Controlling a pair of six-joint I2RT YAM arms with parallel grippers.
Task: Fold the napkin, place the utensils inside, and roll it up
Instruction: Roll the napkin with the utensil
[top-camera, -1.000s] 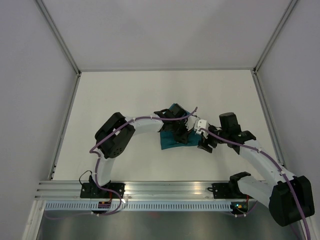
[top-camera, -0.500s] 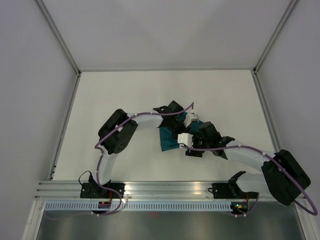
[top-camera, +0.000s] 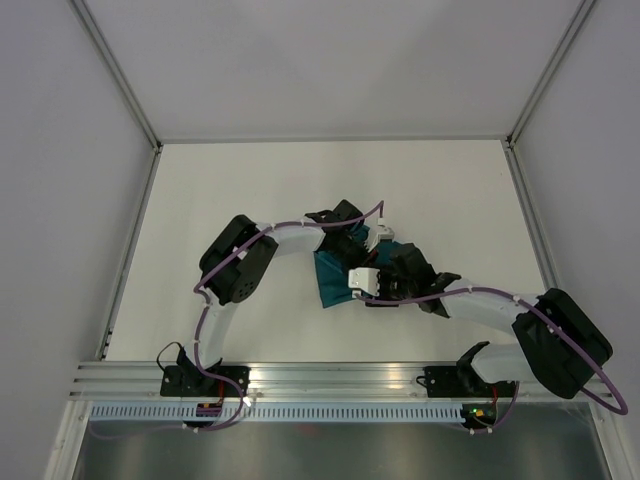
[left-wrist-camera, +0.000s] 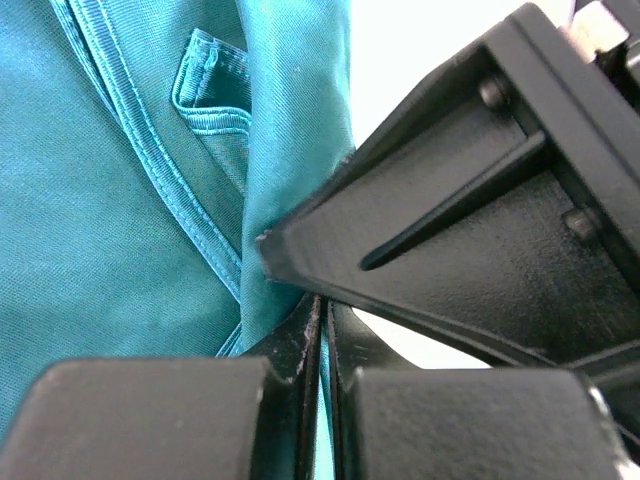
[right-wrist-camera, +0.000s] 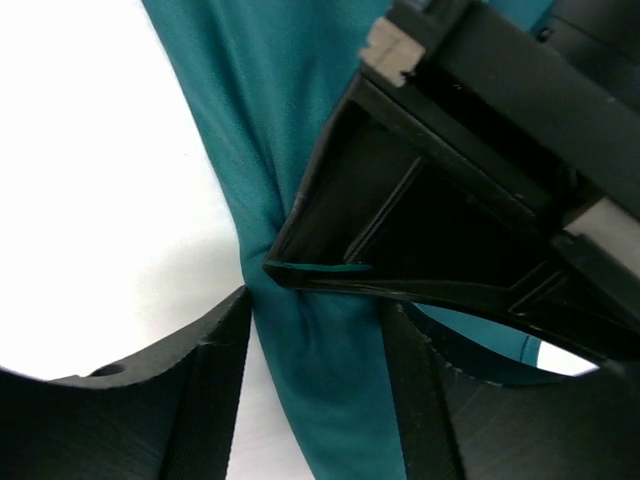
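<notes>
One overhead, two close-ups on napkin (left-wrist-camera: 100, 250)

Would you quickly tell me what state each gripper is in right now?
Left gripper: shut on the napkin.
Right gripper: open, straddling the same napkin, not clamped.

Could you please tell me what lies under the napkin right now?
Only the white table shows around the napkin. No utensils are visible; the bunched cloth, the left gripper and right gripper hide anything beneath.

A flat white bench (top-camera: 250, 190) lay evenly lit, enclosed left, far and right by pale grey wall panels (top-camera: 330, 60); a ridged aluminium rail (top-camera: 330, 377) edged its near side.
</notes>
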